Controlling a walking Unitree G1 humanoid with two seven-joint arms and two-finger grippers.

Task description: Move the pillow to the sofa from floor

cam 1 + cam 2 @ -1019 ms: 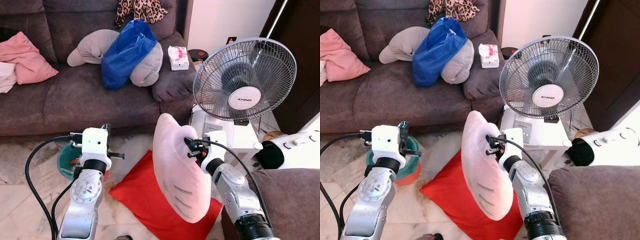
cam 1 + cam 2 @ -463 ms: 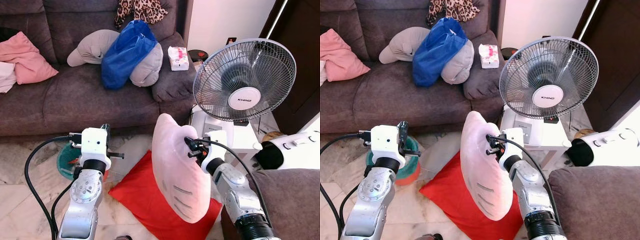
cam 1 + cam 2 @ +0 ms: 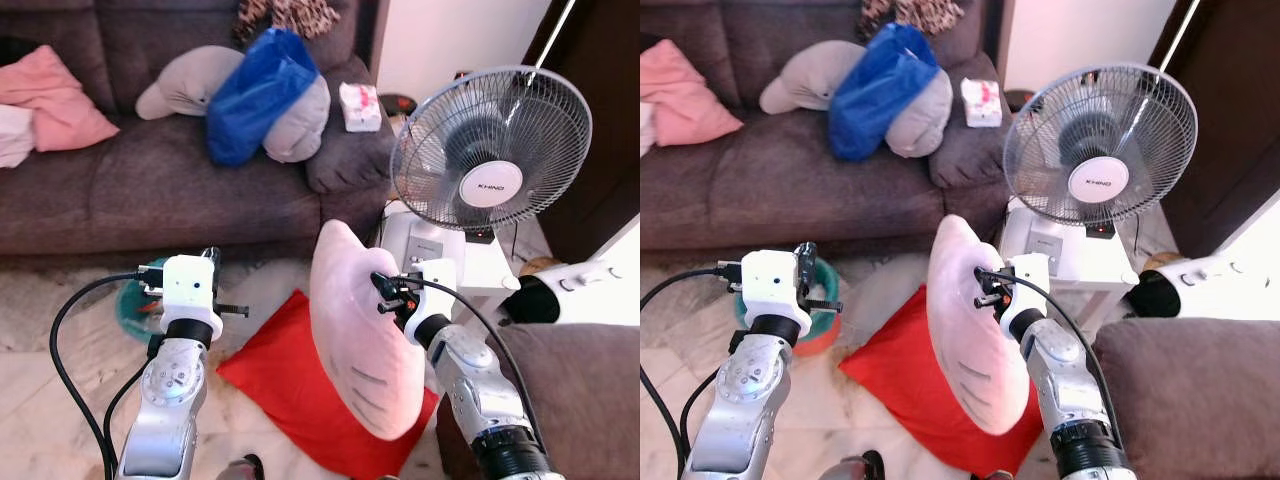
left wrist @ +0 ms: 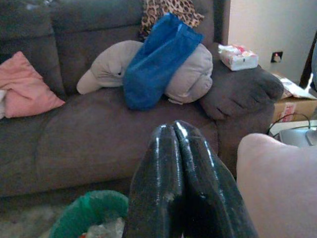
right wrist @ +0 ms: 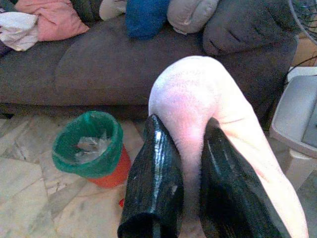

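Pillow (image 3: pixel 360 340): you hold it upright, long axis vertical.
Right gripper (image 5: pixel 185 163): pinching its top edge.
Left gripper (image 4: pixel 174 183): fingers pressed together.
Hidden: red cushion (image 3: pixel 285 385) partly behind it.

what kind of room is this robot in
Most likely a home living room: a dark grey sofa piled with cushions, a standing fan beside it, and a marble-look tiled floor. The right claw holds a pale pink pillow above a red cushion.

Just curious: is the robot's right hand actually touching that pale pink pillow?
Touching. In the right wrist view, the right hand has a black finger pressed against each side of the pale pink pillow, pinching it.
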